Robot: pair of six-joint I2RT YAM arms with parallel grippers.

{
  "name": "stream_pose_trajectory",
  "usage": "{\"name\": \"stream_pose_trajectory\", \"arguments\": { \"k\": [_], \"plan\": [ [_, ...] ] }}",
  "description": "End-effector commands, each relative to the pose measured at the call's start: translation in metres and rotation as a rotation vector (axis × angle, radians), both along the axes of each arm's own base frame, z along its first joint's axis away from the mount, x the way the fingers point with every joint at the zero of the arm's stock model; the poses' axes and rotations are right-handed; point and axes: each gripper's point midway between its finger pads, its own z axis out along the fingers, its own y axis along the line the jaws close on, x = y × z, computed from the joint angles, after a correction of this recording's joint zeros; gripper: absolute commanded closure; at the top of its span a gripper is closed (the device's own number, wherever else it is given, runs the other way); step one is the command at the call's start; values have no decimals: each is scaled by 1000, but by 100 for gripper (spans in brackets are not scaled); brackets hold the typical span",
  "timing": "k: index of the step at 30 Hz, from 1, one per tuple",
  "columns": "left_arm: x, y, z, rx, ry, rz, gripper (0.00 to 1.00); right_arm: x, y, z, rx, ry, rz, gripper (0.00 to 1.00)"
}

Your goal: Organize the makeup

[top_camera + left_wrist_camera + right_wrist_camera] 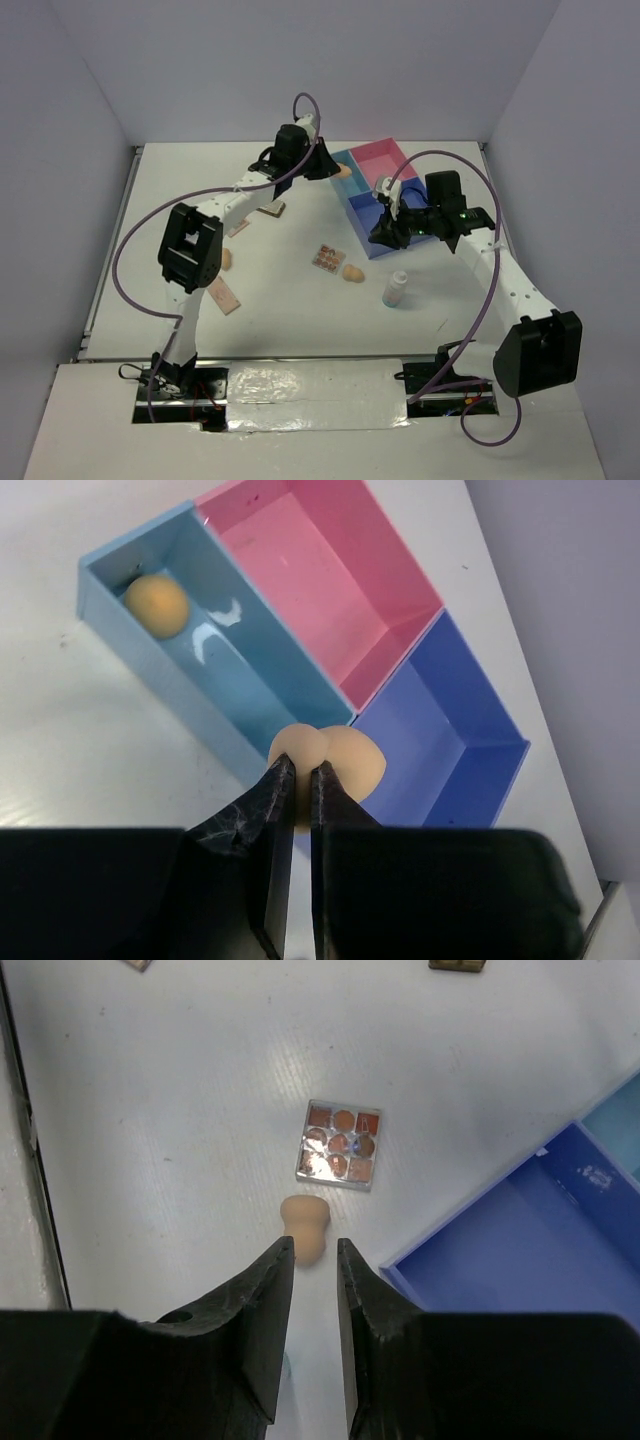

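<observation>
Four tan egg-shaped sponges are in view. The held sponge [335, 763] is pinched at its near end between the left jaws, which are closed on it to a thin slit. It hangs above the divided tray [150, 670], over the light-blue compartment [250, 670]. The tray sponge [155, 602] lies at the far end of the light-blue compartment. The middle sponge [305, 1225] lies on the counter [300, 320]. The left sponge [227, 259] sits on the counter, partly hidden beside the left arm [190, 245].

There appear to be four flat palettes. The multicolour palette [340, 1145] lies just beyond the middle sponge, near it but apart. The brown-gold palette [271, 209] and a pinkish palette [224, 297] lie on the left side of the counter. A fourth palette [238, 228] is half covered by the left arm.

One white bottle [396, 290] stands right of the middle sponge.

The right jaws are parted by only a narrow gap and hold nothing. In the wrist view the middle sponge sits just past their tips, in line with the gap, with the tray's dark-blue corner to its right.
</observation>
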Motion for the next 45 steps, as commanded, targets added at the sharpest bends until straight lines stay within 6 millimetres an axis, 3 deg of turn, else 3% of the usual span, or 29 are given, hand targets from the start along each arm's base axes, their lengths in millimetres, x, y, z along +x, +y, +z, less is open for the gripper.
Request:
{"name": "stream_pose_trajectory", "arguments": {
  "k": [1, 5, 10, 12, 18, 24, 26, 27, 28, 29, 30, 31, 32, 33, 34, 35, 36, 37, 38, 39, 40, 41, 42, 43, 44, 45],
  "plan": [
    [15, -17, 5, -72, -28, -19, 99, -4, -1, 5, 10, -23, -4, 68],
    [35, -22, 8, -101, -53, 20, 94, -6, -1, 2, 17, -6, -10, 63],
    [50, -31, -2, -131, -50, 49, 80, -6, -1, 0, 17, 2, -15, 59],
    [53, -34, -16, -133, -27, 56, 75, -5, -1, 1, 14, -1, -15, 57],
    [57, -43, -26, -142, 15, 50, 36, -3, -2, -2, 8, 3, -20, 51],
    [54, -41, -9, -132, -15, 42, 36, -8, 3, -9, -21, 19, 20, 39],
    [53, -38, 12, -131, -60, 37, 42, -11, 10, -13, -41, 30, 54, 37],
    [51, -37, 21, -129, -76, 35, 56, -12, 14, -15, -54, 31, 66, 36],
    [49, -31, 37, -120, -110, 41, 67, -13, 15, -17, -81, 36, 73, 36],
    [46, -26, 41, -100, -105, 49, 84, -18, 24, -23, -102, 49, 103, 36],
    [44, -19, 44, -78, -107, 60, 90, -19, 28, -25, -120, 59, 103, 36],
    [37, -7, 63, -37, -138, 75, 95, -20, 34, -35, -166, 72, 106, 37],
    [31, 3, 54, 3, -122, 89, 100, -19, 38, -39, -187, 73, 101, 37],
    [27, 15, 59, 30, -133, 105, 100, -19, 41, -46, -214, 85, 91, 38],
    [15, 28, 87, 52, -185, 115, 100, -16, 38, -55, -263, 100, 48, 38],
    [7, 44, 66, 112, -144, 142, 99, -19, 44, -68, -299, 125, 58, 39],
    [0, 57, 70, 134, -146, 161, 95, -20, 46, -74, -322, 139, 52, 39],
    [-13, 72, 93, 143, -181, 171, 87, -20, 46, -80, -339, 163, 31, 39],
    [-25, 88, 67, 200, -126, 196, 70, -19, 48, -89, -375, 179, 18, 40],
    [-39, 104, 89, 199, -161, 216, 61, -18, 49, -94, -391, 190, 7, 40],
    [-47, 115, 87, 217, -159, 236, 54, -15, 47, -98, -415, 203, -35, 40],
    [-61, 129, 61, 260, -106, 246, 41, -12, 51, -104, -431, 212, -45, 40],
    [-75, 138, 79, 248, -139, 264, 36, -10, 53, -107, -443, 221, -58, 40],
    [-85, 145, 77, 255, -134, 277, 32, -7, 53, -109, -453, 226, -73, 40],
    [-96, 154, 58, 283, -100, 288, 28, -1, 54, -109, -469, 220, -111, 40],
    [-108, 160, 70, 262, -116, 299, 27, 1, 54, -116, -493, 230, -119, 40]
  ]
}}
